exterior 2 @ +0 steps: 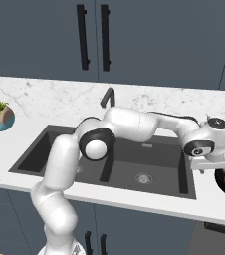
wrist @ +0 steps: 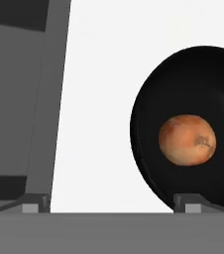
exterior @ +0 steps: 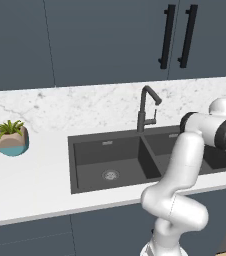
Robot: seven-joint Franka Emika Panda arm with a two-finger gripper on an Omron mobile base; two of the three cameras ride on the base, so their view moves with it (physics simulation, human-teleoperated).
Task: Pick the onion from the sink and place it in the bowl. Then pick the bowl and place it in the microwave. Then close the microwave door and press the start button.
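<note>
Fingertips are seen spread wide in the hand view, one low at the left over the sink's edge and one low at the right over the bowl's near rim, with nothing held between them. Gripper is parked above the white counter, between the sink and the bowl. Onion is resting inside the black bowl, which sits on the counter just beside the sink's right basin; the same pair is seen under the hand at the right edge of the right base view. Step one is judged done: onion delivered, release made. Bowl pickup is judged the step in hand. A shift toward the bowl is called for next, so one finger drops inside the rim and one outside, then a pinch on the wall. Microwave placement is not yet started.
</note>
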